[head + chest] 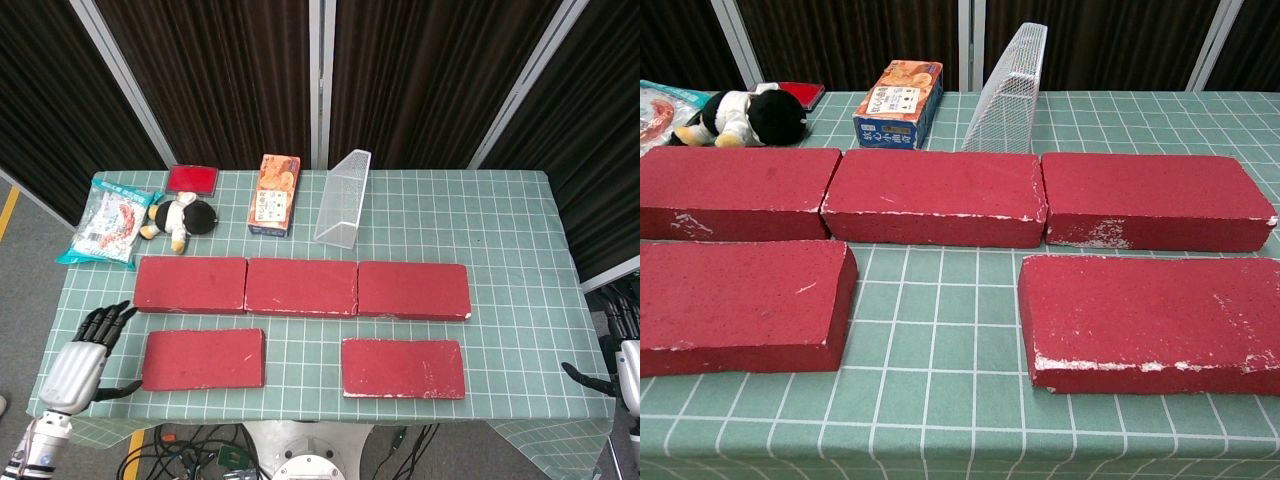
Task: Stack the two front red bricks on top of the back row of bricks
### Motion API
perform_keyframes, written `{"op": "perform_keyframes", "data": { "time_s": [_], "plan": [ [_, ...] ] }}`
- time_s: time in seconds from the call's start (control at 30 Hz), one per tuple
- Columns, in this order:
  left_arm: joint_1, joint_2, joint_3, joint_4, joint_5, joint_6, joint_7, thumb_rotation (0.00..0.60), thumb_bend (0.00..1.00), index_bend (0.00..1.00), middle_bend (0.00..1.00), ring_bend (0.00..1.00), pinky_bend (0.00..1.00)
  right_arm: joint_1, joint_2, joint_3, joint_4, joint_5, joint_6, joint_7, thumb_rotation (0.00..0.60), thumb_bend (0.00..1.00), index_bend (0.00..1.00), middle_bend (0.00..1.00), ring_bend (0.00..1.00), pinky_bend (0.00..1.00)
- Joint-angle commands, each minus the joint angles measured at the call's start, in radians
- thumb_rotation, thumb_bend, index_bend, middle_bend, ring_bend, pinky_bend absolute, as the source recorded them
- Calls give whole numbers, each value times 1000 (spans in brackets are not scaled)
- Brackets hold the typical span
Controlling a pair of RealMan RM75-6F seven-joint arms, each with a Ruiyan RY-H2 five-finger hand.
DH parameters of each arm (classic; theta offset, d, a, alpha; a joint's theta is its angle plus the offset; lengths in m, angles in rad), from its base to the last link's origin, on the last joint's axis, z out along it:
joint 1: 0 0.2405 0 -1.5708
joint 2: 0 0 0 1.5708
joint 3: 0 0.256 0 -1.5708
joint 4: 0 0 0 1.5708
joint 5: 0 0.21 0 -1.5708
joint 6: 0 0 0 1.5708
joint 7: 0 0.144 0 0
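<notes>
Progress: nothing stacked yet. Front left brick (203, 359) and front right brick (403, 367) both lying flat on the table (510, 230), near the front edge, well apart from each other, each just in front of the back row of bricks (301, 287). Back row sitting as three bricks end to end, tops bare. Both lifts and both placements judged as remaining.

Left hand (83, 360): hovering at the table's left front corner, just beside the front left brick, not touching it; fingers spread apart, holding nothing. Not showing in the chest view.

Right hand (627, 362): sitting off the table's right front corner, only partly in frame; fingers appearing apart and gripping nothing; well apart from the front right brick.

Surface: green cloth with a white grid, hanging over the front edge.

Behind the back row, left to right: snack bag (106, 221), plush toy (181, 218), flat red tin (193, 178), orange carton (275, 194), white mesh rack (343, 198).

Room: dark ribbed panels with pale metal posts behind; grey floor, cables lying beneath the front edge.
</notes>
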Motion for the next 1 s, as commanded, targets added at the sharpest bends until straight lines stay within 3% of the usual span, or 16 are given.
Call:
{"op": "perform_keyframes", "data": {
  "time_s": [0.03, 0.17, 0.4, 0.7, 1.0],
  "plan": [
    [-39, -29, 18, -47, 3, -73, 22, 600, 0, 35, 0, 0, 0, 5, 11, 6, -11, -1, 2, -5, 600, 0, 0, 0, 0, 0],
    [-74, -53, 24, -132, -53, -163, 65, 600, 0, 35, 0, 0, 0, 10, 20, 15, -22, 6, 0, -10, 600, 0, 0, 0, 0, 0],
    [-123, -130, -8, -218, -192, -240, 295, 600, 0, 34, 0, 0, 0, 20, 8, 9, -16, 8, -23, -15, 600, 0, 0, 0, 0, 0],
    [-171, -277, -60, -254, -389, -209, 578, 600, 0, 34, 0, 0, 0, 20, 3, 9, 0, 17, -27, -3, 600, 0, 0, 0, 0, 0],
    [-234, -360, -79, -235, -501, -204, 689, 600, 0, 33, 0, 0, 0, 17, -9, 7, 31, 28, -32, 23, 600, 0, 0, 0, 0, 0]
  ]
}}
